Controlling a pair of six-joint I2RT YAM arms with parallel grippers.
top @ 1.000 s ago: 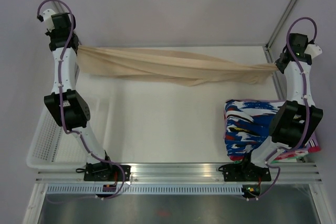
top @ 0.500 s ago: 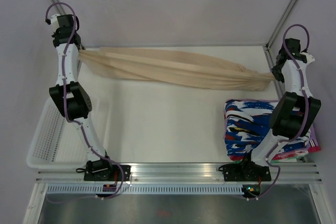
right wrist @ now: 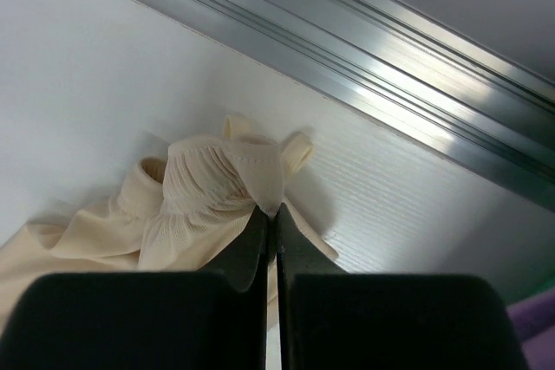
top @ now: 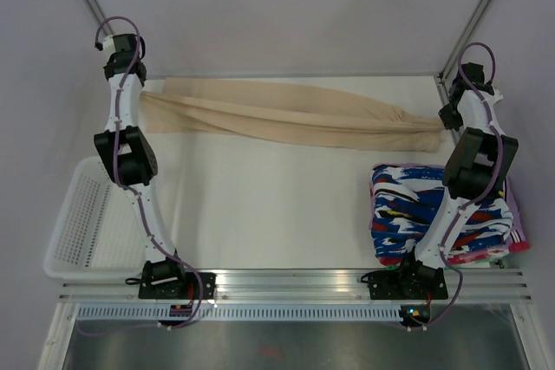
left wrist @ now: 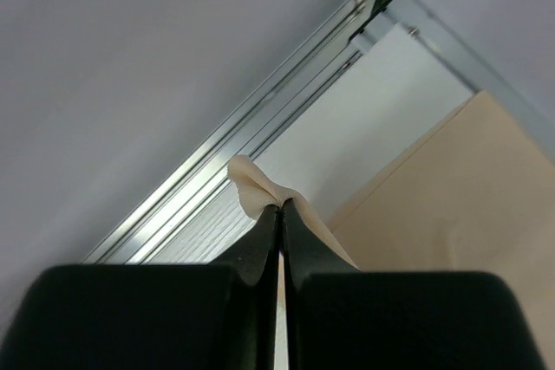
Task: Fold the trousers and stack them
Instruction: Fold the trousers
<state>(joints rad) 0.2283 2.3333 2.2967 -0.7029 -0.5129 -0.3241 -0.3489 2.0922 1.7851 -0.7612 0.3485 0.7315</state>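
The beige trousers (top: pixel 286 120) lie stretched left to right along the far side of the table, twisted in the middle. My left gripper (top: pixel 143 97) is shut on their left end at the far left; the wrist view shows a small fold of the trousers (left wrist: pixel 251 190) pinched at the tips of my left gripper (left wrist: pixel 280 207). My right gripper (top: pixel 444 124) is shut on the right end at the far right. There the gathered waistband of the trousers (right wrist: pixel 217 181) bunches ahead of my right gripper (right wrist: pixel 273 212), low over the table.
A stack of blue, white, red and black patterned garments (top: pixel 416 210) lies at the near right, partly under the right arm. A white mesh basket (top: pixel 74 231) stands on the table at the near left. An aluminium rail (top: pixel 286 76) borders the far edge.
Both arms have moved lower, carrying the trousers down. The cloth hung taut in the air before; now it lies down on the table.
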